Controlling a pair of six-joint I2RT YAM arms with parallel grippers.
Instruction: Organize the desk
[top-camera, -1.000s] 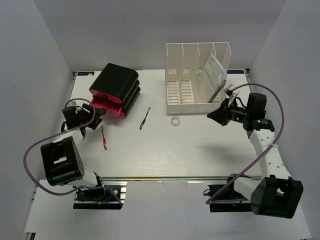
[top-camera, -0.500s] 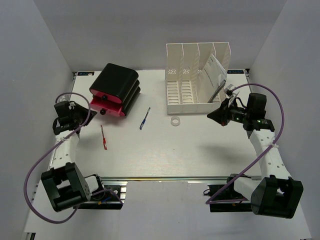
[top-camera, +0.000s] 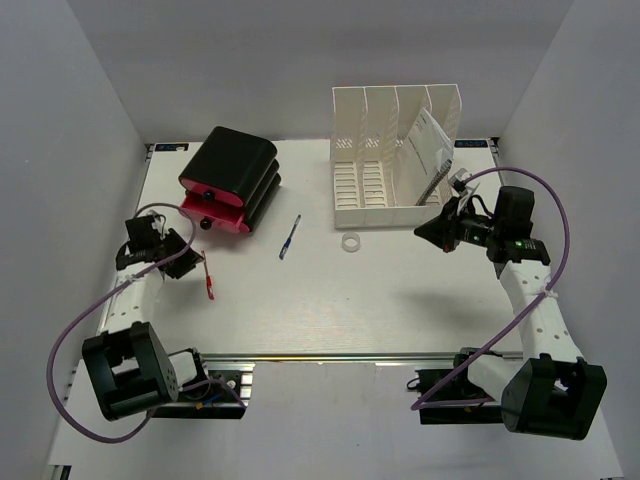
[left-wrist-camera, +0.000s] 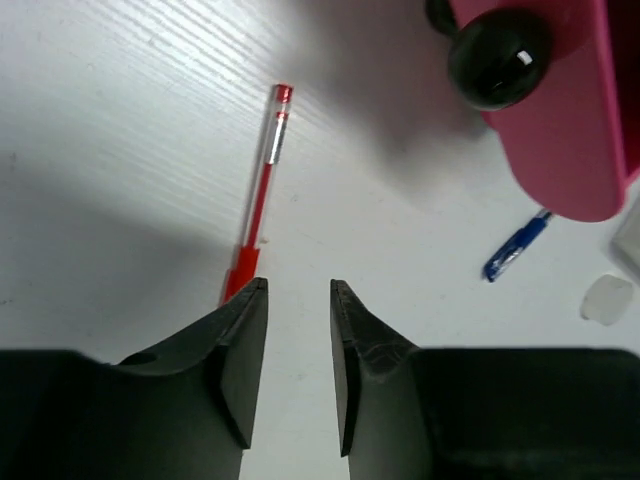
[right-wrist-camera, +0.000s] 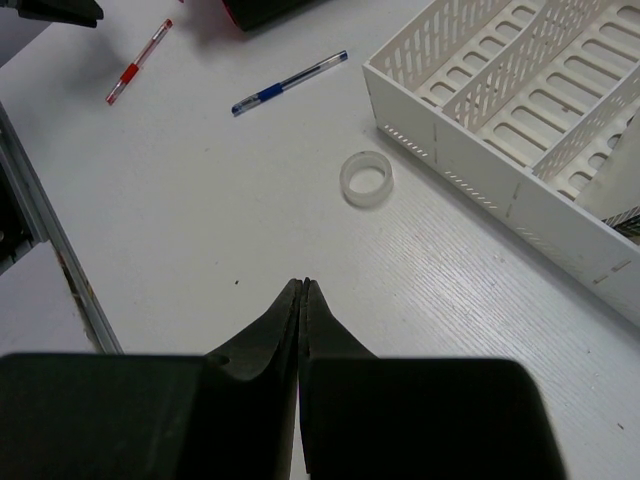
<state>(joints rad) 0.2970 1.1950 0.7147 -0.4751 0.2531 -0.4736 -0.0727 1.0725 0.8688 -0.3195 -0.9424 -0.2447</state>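
Observation:
The desk (top-camera: 380, 300) is a white tabletop with a silver rail along its near edge. A red pen (top-camera: 208, 277) lies at its left. My left gripper (top-camera: 193, 263) hovers low at the pen's far end. In the left wrist view it (left-wrist-camera: 298, 287) is open, with bare desk between the fingers, and the red pen (left-wrist-camera: 260, 190) runs away from the left fingertip. A blue pen (top-camera: 290, 237) and a clear tape ring (top-camera: 351, 243) lie mid-desk. My right gripper (top-camera: 420, 232) is shut and empty, raised near the rack's front right corner, its tips (right-wrist-camera: 304, 283) above bare desk.
A black drawer unit (top-camera: 230, 180) with a pink drawer front (left-wrist-camera: 560, 130) and black knob (left-wrist-camera: 497, 58) stands at the back left. A white slotted file rack (top-camera: 395, 155) holding papers (top-camera: 428, 140) stands at the back right. Grey walls enclose the desk.
My left gripper left the drawer knob, swung out to the left, then moved beside the red pen with its jaws narrower. The right arm has not moved.

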